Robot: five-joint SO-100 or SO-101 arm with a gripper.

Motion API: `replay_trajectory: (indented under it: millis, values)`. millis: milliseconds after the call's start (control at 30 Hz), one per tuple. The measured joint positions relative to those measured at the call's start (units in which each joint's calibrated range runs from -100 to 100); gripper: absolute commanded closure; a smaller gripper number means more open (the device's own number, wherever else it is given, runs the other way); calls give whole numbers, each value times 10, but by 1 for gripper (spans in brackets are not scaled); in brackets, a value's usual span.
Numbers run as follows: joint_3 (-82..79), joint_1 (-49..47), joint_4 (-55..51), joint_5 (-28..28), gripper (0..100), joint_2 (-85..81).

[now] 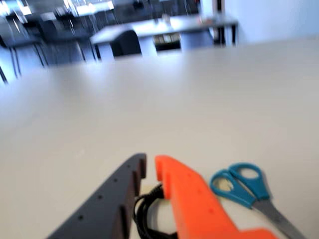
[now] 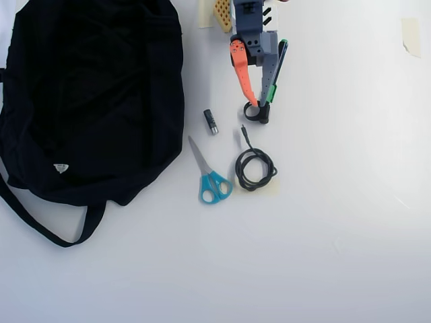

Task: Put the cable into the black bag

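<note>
Orange and dark, the two fingers of the gripper point(image 1: 149, 172) fill the bottom of the wrist view, slightly parted and empty, with a loop of the cable point(image 1: 145, 211) showing between them and blue-handled scissors point(image 1: 244, 185) just beside. From overhead, the cable point(image 2: 254, 168) lies coiled on the surface point(image 2: 337, 235), near the gripper point(image 2: 258, 108) but apart from it. The black bag point(image 2: 87, 94) sits well off to that view's left. Reaching is the step in hand, I'd say; next the gripper must descend over the coil and close.
</note>
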State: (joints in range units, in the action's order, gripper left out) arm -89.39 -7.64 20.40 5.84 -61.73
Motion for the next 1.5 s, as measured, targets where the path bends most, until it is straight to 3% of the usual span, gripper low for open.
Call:
replay_trajectory:
  millis: [467, 967, 1500]
  values:
    - [343, 1, 3, -2, 98, 337]
    - [750, 28, -240, -26, 98, 557]
    - [770, 41, -259, -27, 98, 562]
